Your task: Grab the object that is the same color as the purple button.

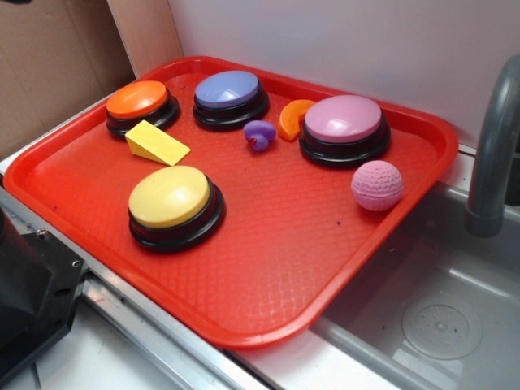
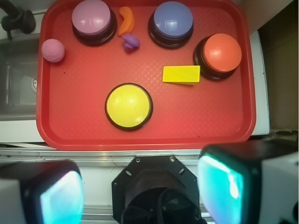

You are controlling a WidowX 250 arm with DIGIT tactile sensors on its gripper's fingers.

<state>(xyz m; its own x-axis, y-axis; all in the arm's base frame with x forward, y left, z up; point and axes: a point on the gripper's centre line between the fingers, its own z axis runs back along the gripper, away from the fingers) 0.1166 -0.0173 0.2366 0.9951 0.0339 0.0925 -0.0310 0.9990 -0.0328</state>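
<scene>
exterior view:
target: purple toy (image 1: 259, 134), tiny lumpy thing lying on the red tray (image 1: 268, 268), way smaller than the buttons
match: purple button (image 1: 230, 91) has the blue-violet dome, toy sits just in front of it, toward the pink button (image 1: 344, 122)
decoys: orange crescent (image 1: 291, 119) is right beside the toy, pink ball (image 1: 377, 185) is near the tray's sink-side rim, neither is the right color
arm: only a bit of black hardware at the lower left, nothing over the tray yet

wrist view:
toy: purple toy (image 2: 131, 43) is up top, between the pink button (image 2: 93, 17) and purple button (image 2: 173, 19), crescent (image 2: 126, 20) nearly touching it
jaws: gripper (image 2: 140, 186) is spread wide and holding nothing, the two pads fill the bottom corners, well short of the tray
others: yellow button (image 2: 129, 106), yellow wedge (image 2: 181, 74) and orange button (image 2: 221, 52) are closer to the camera
tip: I'd go forward past the yellow button, centre over the toy, and turn the jaws so a pad doesn't land on the crescent
risk: toy is small and roundish, could probably squirt out, so drop low before closing
</scene>
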